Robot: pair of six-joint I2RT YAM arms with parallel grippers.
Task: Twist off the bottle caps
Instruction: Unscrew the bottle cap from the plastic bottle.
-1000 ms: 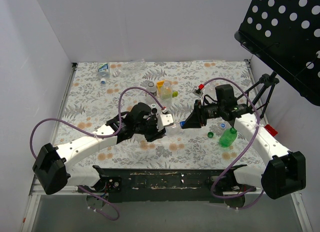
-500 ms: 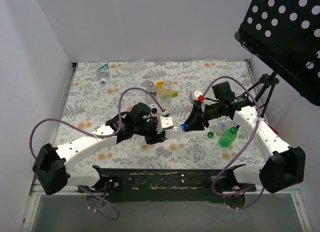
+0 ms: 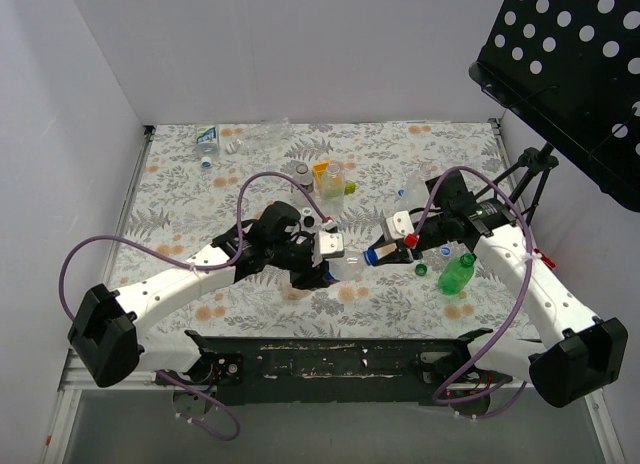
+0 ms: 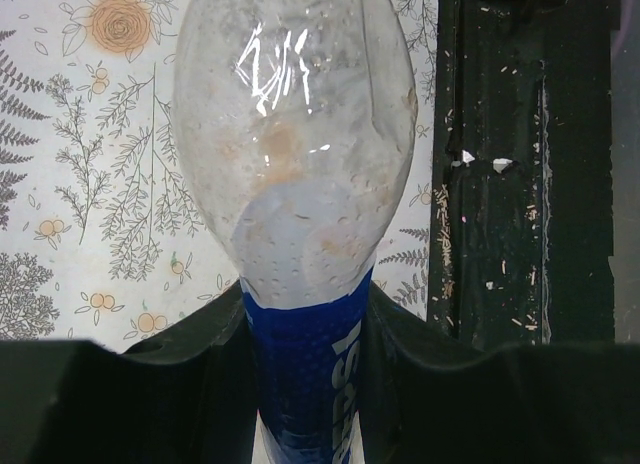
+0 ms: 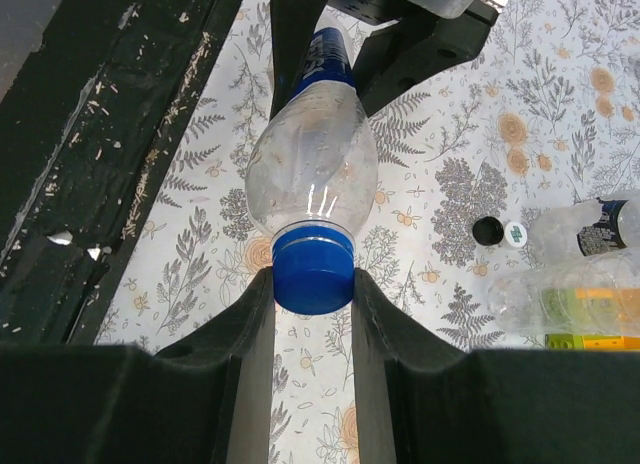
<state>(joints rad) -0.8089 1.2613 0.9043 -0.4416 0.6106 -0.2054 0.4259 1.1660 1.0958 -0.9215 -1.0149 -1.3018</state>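
Blue cap (image 3: pixel 371 255) sits on the neck of a clear bottle (image 3: pixel 347 264) that lies sideways between my two claws, over the middle of the surface (image 3: pixel 200 199) in the view from above. My left claw (image 3: pixel 322 272) is closed on the bottle's body and my right claw (image 3: pixel 380 252) meets the cap end-on. From my left wrist, the clear bottle (image 4: pixel 295 134) looks empty and misted inside, with thin walls. I judge it light and easy to crush, so my left claw (image 4: pixel 305 384) is pressed in on the blue label (image 4: pixel 312 359), where the body is narrow and the wrap should give some friction. It must hold firmly enough to stop the bottle spinning, but not so hard that the plastic buckles. From my right wrist, the blue cap (image 5: pixel 313 274) looks small, stiff and ribbed, the one hard part worth gripping. My right claw (image 5: pixel 313 286) is nearly closed and pinches the cap across its rim, a finger touching each side. The smooth, slippery shoulder of the bottle lies just beyond it. A loose black cap (image 5: pixel 487 230) lies on the surface off to one side, well apart from my grip.
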